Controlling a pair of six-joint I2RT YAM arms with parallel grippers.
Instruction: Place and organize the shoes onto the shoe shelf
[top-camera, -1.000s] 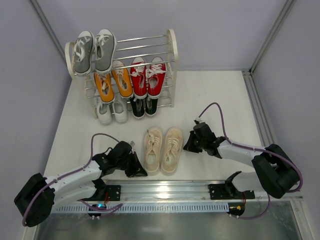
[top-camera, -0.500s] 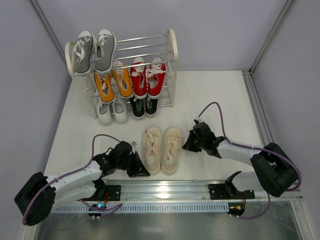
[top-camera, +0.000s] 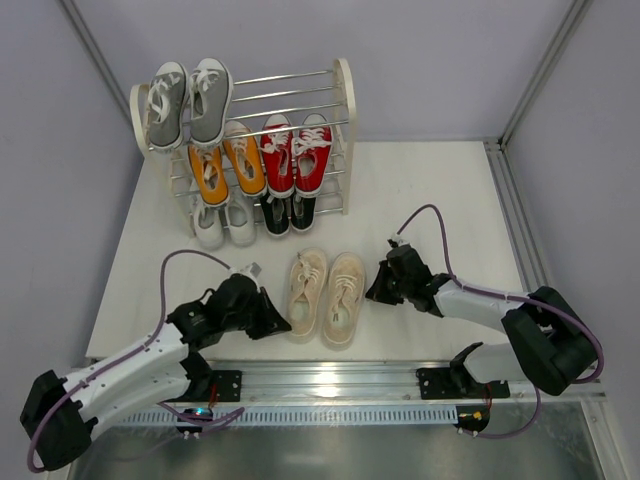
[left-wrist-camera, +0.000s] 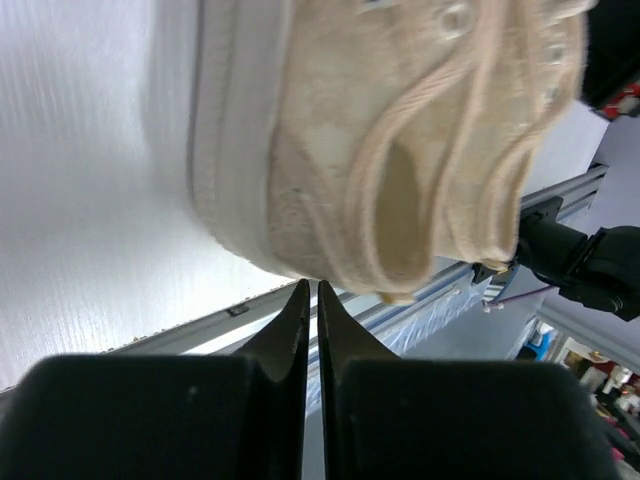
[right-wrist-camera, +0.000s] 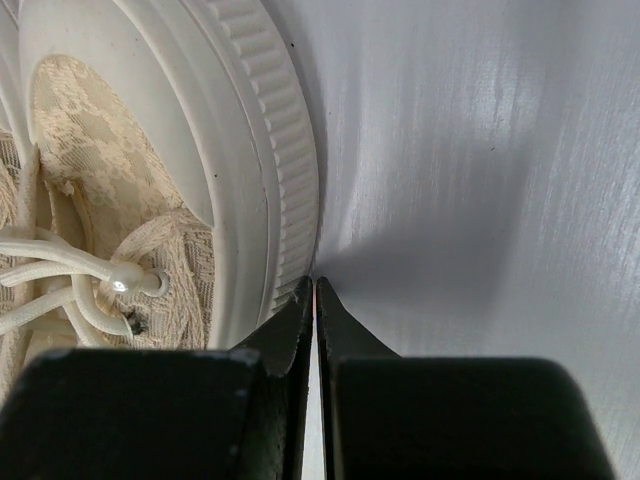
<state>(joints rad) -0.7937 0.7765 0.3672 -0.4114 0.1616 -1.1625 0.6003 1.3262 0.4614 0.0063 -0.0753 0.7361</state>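
The left arm is raising its elbow compared with a second ago, and the left hand (top-camera: 279, 321) is rising beside the heel of the left beige shoe (top-camera: 306, 296). The left beige shoe (top-camera: 325, 297) is now sitting slightly nearer the shoe shelf (top-camera: 345, 100) than before. This suggests the left arm has slid that shoe forward, not lifted it.

The left hand is fully closed, with its fingertips close to the heel. The right hand (top-camera: 372, 292) is also fully closed, with its tips meeting the ribbed sole rim of the right beige shoe (top-camera: 344, 299).

The pair is lying side by side on the surface (top-camera: 430, 190), toes toward the shelf and well short of it. The canvas is cream with white laces and white rubber soles.

The grey pair (top-camera: 188, 100), orange pair (top-camera: 227, 160), red pair (top-camera: 296, 152), white pair (top-camera: 224, 222) and black pair (top-camera: 288, 212) are already occupying the shelf.
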